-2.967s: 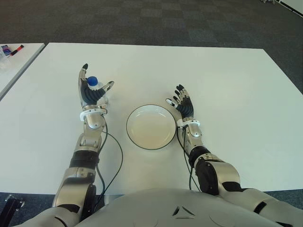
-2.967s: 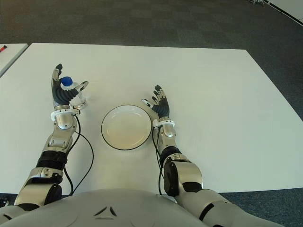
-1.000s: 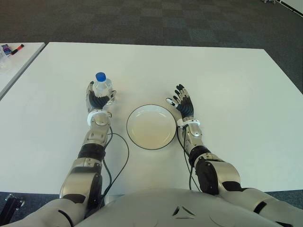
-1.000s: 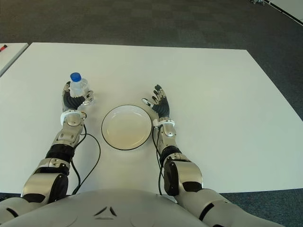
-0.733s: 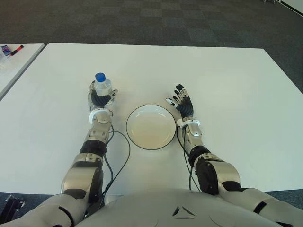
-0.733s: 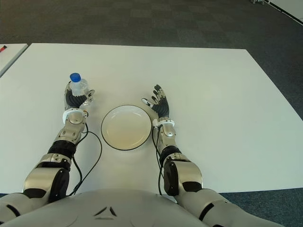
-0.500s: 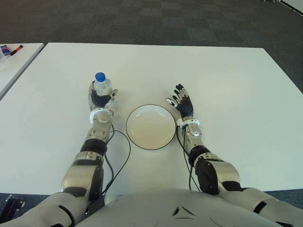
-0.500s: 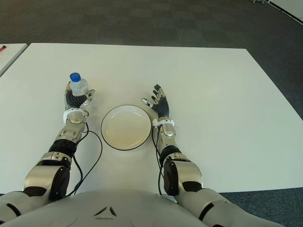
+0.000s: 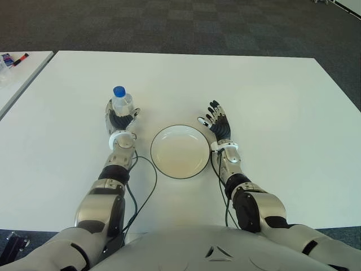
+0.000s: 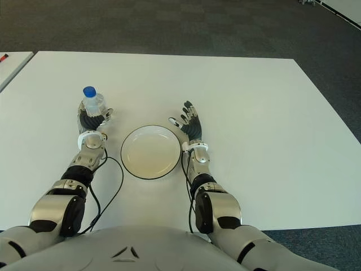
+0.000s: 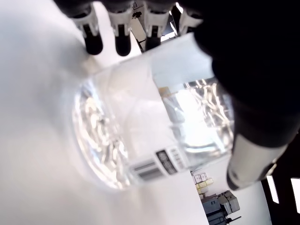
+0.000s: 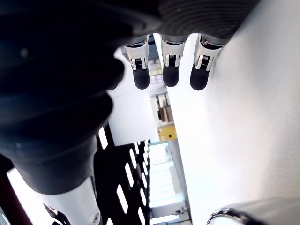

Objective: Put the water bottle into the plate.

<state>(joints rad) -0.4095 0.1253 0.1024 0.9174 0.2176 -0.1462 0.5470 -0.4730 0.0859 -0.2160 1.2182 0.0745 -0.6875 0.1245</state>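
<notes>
Water bottle, clear plastic with blue cap (image 9: 120, 102), now upright in left hand (image 9: 121, 119), fingers open around its body; 3 s ago the hand was only reaching. Grasp not yet closed; transfer pending. Round white dark-rimmed plate (image 9: 160, 162) on white counter (image 9: 271, 101) lies beside it. Right hand (image 9: 218, 122) spread, idle.

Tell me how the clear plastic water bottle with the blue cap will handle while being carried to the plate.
The clear plastic water bottle, upright in the left hand, looks thin-walled, so it probably flexes under pressure. Its smooth sides may slip. Tall and narrow, it could tip when set on the white plate.
</notes>
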